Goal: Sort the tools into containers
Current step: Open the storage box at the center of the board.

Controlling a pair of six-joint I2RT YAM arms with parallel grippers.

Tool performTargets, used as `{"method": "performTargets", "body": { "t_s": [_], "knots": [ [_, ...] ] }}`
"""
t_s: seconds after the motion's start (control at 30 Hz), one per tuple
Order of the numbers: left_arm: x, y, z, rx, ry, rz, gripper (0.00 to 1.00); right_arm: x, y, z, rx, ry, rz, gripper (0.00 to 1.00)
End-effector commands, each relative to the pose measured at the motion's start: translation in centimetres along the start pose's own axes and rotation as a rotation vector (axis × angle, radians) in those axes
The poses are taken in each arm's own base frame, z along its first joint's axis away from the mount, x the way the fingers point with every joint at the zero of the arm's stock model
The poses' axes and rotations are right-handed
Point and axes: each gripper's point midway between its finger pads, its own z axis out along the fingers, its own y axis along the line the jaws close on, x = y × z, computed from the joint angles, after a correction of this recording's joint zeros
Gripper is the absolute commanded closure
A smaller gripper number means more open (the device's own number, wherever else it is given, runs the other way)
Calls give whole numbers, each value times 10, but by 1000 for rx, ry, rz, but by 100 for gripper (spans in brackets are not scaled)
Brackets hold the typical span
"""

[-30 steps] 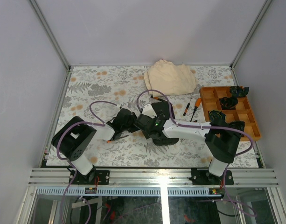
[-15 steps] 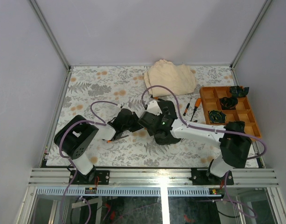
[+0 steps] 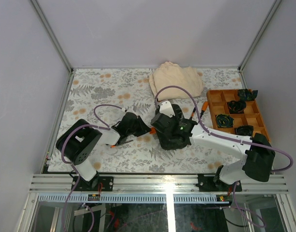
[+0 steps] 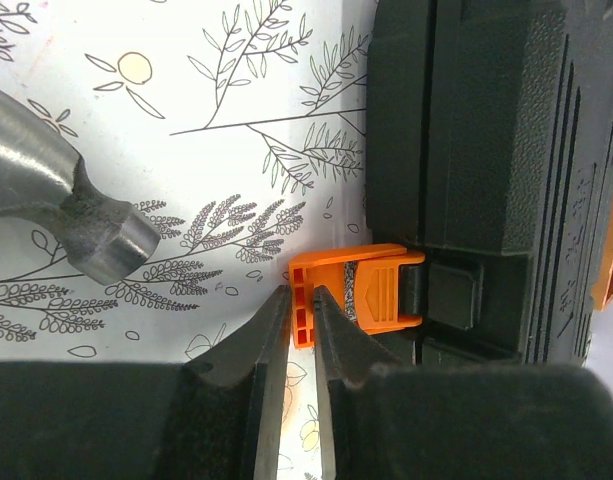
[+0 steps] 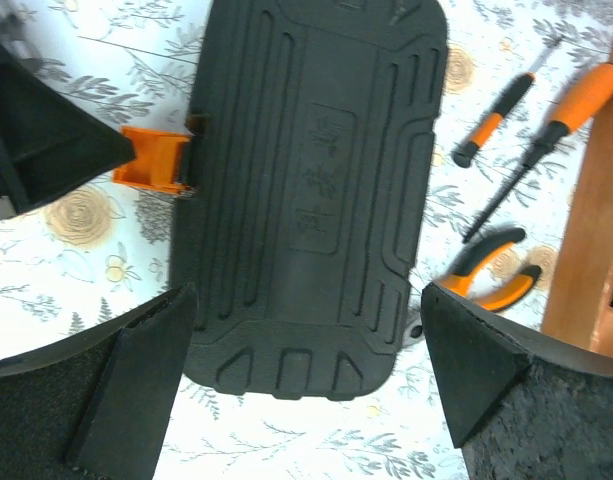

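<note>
2 grippers meet at the closed black case, which lies flat on the floral table. We see the left gripper with jaws nearly together, pinching the outer tab of the orange latch on the case's edge. The right gripper hangs over the lid, jaws spread wide, the case's near end between them. Pliers and screwdrivers lie just beside the case; a hammer lies near the latch.
</note>
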Motion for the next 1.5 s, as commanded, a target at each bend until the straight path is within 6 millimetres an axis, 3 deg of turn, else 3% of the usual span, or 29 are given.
{"method": "performTargets", "body": {
  "t_s": [0.0, 0.3, 0.8, 1.13, 1.47],
  "knots": [
    [46, 88, -13, -315, 138, 41, 87, -9, 24, 8, -91, -25, 9, 1],
    [46, 85, -14, -305, 140, 45, 87, 11, 45, 46, -26, 83, -124, 1],
    [48, 86, -16, -298, 142, 44, 88, 30, 29, 61, 124, 104, -199, 1],
    [50, 94, -21, -319, 138, 50, 90, 10, 8, 33, 131, 32, -116, 0],
    [52, 99, -22, -334, 144, 58, 92, 4, -20, 6, 145, -6, -60, 1]
  ]
}}
